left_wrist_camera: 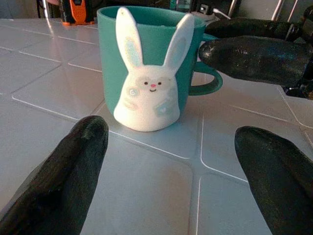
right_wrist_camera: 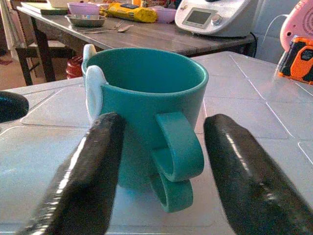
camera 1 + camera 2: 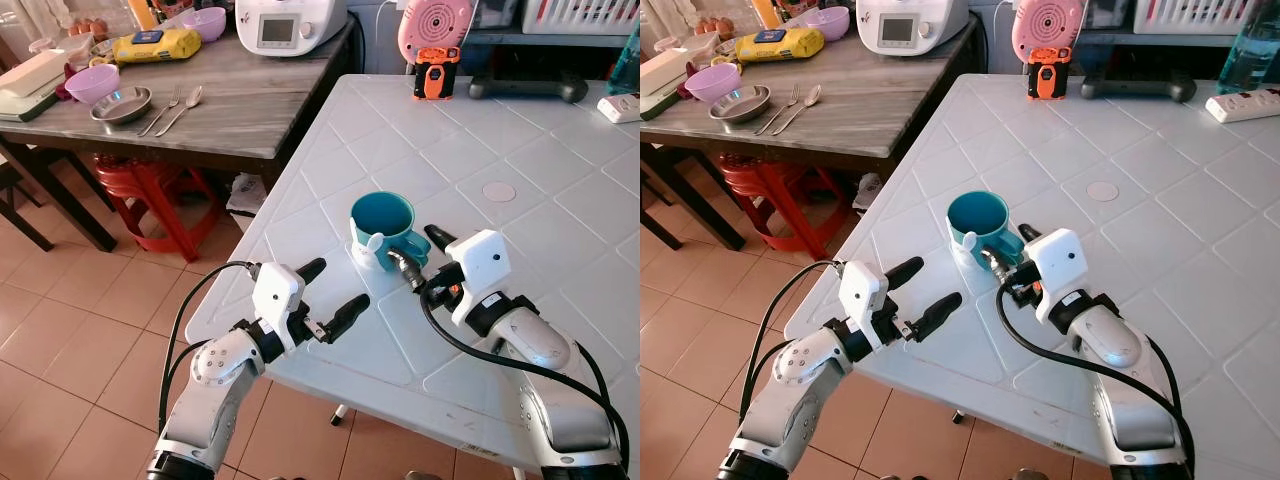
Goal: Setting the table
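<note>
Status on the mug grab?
Right gripper open, fingers straddling teal mug handle. Left gripper open, short of mug. Mug upright on white table.

Pink fan (image 3: 434, 25) behind orange tape measure (image 3: 436, 74)

Teal mug (image 3: 381, 224) with white rabbit relief (image 1: 146, 83), pink nose, pale blue patches. White tiled-pattern table (image 3: 560, 200). Grey wood-grain table (image 3: 250, 100) far left, lilac bowl (image 3: 92, 83), yellow pack (image 3: 155, 45), perhaps wipes. Red stool (image 3: 150, 195) beneath.
</note>
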Robot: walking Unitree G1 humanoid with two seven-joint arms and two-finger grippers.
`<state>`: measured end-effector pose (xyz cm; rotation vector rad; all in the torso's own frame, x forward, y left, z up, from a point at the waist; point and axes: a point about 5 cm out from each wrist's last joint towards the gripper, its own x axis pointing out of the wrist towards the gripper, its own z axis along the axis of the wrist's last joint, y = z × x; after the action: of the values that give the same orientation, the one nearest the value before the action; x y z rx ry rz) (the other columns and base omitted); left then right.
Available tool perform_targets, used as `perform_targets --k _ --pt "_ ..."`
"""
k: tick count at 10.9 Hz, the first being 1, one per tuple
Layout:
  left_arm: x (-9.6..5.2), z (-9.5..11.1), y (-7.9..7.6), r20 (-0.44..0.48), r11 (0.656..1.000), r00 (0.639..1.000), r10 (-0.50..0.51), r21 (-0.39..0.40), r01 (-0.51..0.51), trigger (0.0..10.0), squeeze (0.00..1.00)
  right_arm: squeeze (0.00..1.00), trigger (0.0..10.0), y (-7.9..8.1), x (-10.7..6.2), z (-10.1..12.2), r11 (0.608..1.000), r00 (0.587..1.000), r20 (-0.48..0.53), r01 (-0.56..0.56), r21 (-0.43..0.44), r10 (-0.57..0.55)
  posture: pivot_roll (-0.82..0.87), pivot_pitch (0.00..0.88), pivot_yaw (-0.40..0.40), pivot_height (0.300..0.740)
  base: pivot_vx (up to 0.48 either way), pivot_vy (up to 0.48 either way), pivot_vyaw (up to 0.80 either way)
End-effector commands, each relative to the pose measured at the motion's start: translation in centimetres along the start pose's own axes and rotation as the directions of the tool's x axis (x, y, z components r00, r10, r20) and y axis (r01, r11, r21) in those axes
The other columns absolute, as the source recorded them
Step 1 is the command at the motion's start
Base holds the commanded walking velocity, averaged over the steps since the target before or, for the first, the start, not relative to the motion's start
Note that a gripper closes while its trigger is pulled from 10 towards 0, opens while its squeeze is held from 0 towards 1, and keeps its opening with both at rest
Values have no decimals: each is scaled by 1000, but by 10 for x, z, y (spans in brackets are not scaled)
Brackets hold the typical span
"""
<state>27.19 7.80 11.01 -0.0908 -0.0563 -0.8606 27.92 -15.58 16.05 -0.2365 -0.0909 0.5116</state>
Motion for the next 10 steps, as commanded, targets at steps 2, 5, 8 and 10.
perform_targets --k 2,5,8,10 --pt "-5 -3 2 -16 1000 1000 17 12 -17 10000 0 0 0 2 0 -6 1000 1000 -17 -17 25 18 -178 125 130 740 0 0 0" --pt "-5 -4 3 -21 1000 1000 17 13 -17 10000 0 0 235 -4 -3 -8 999 1000 -20 15 34 -14 -179 124 130 740 0 0 0" --pt "-6 -4 3 -26 1000 1000 15 13 -15 10000 0 1000 10000 -4 -3 -10 999 999 -26 28 45 -27 -180 127 135 740 0 0 0" --pt "-6 -4 3 -28 1000 1000 15 13 -15 10000 0 0 10000 -4 -2 -11 999 999 -30 28 44 -27 -179 131 134 740 0 0 0"
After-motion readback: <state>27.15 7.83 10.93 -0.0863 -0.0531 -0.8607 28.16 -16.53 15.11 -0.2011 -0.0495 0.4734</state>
